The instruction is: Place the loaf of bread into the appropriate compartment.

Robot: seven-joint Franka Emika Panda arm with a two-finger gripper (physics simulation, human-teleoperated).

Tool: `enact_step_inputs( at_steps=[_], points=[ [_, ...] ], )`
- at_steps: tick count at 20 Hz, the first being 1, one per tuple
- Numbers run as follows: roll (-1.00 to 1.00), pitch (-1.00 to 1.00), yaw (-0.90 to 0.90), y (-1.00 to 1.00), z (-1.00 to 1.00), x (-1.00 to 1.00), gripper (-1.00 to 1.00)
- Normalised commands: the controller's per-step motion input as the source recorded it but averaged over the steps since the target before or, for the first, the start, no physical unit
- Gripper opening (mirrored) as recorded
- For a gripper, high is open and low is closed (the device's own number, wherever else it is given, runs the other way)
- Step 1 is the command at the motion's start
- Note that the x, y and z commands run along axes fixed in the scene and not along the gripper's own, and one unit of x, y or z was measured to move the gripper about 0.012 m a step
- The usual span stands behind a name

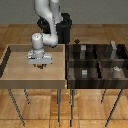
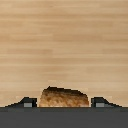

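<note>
The loaf of bread (image 2: 64, 97) is a small golden-brown block with a darker crust. In the wrist view it sits between my two fingertips (image 2: 29, 102), and its sides almost touch them. In the exterior view my gripper (image 1: 40, 63) is low over the light tan tray (image 1: 15, 70), and the loaf shows as a small orange speck (image 1: 39, 65) under it. The gripper is still open around the loaf. The compartment with the small grey cube (image 1: 84, 73) is the near section (image 1: 76, 76) of the dark wooden bin, on the tray's side.
The divided bin (image 1: 97, 61) stands on the exterior view's right, beside the tray. Its other sections hold a whitish bottle-like item (image 1: 116, 70), a tall pale item (image 1: 113, 46) and a pale block (image 1: 83, 48). The robot base (image 1: 62, 27) stands behind.
</note>
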Motion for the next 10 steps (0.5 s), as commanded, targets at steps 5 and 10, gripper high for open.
enact_step_inputs(
  at_steps=[5, 10],
  points=[
    [0.00, 0.00, 0.00, 0.00, 0.20, 0.00, -1.00],
    [0.00, 0.00, 0.00, 0.00, 0.60, 0.00, -1.00]
  ],
)
